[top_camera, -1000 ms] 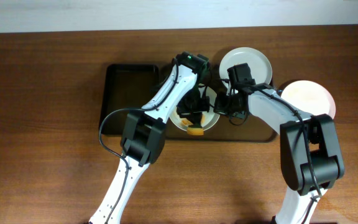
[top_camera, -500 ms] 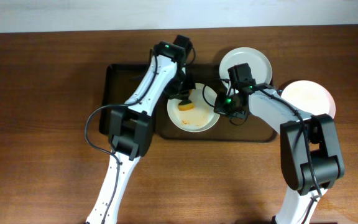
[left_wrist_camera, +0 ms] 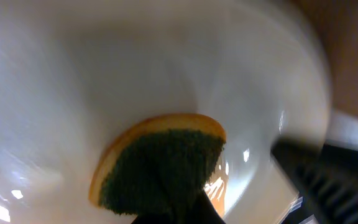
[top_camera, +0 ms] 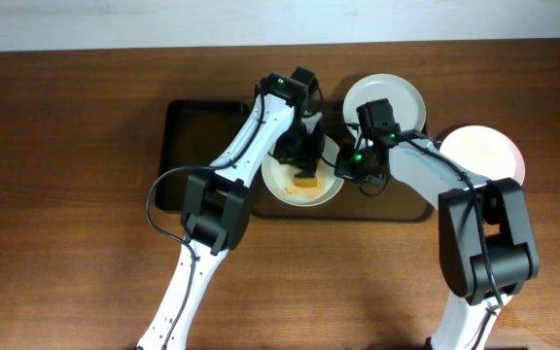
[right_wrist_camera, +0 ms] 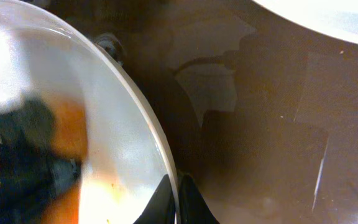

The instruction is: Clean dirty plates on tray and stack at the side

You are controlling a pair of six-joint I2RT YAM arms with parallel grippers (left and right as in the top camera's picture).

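Observation:
On the dark-brown tray (top_camera: 202, 146) a white plate (top_camera: 282, 185) lies at the left front, with faint orange sauce marks. My left gripper (top_camera: 304, 163) is shut on an orange sponge with a green scouring face (top_camera: 306, 181) and presses it on the plate's centre; the left wrist view shows the sponge (left_wrist_camera: 160, 162), the plate (left_wrist_camera: 104, 74) and the sauce streaks (left_wrist_camera: 217, 186). My right gripper (top_camera: 342, 167) is shut on this plate's right rim (right_wrist_camera: 174, 190). A second plate (top_camera: 385, 100) lies at the tray's back right. A third plate (top_camera: 482, 156) lies on the table, right of the tray.
The wooden table (top_camera: 66, 194) surrounds the tray. The separate black tray on the left is bare. In the right wrist view the tray floor (right_wrist_camera: 260, 124) and the second plate's edge (right_wrist_camera: 328, 15) show. The two arms lie close together over the tray's middle.
The left gripper has wiped the sponge across the plate: from the front edge to the back left, then back to the centre. The right gripper has kept its hold on the rim.

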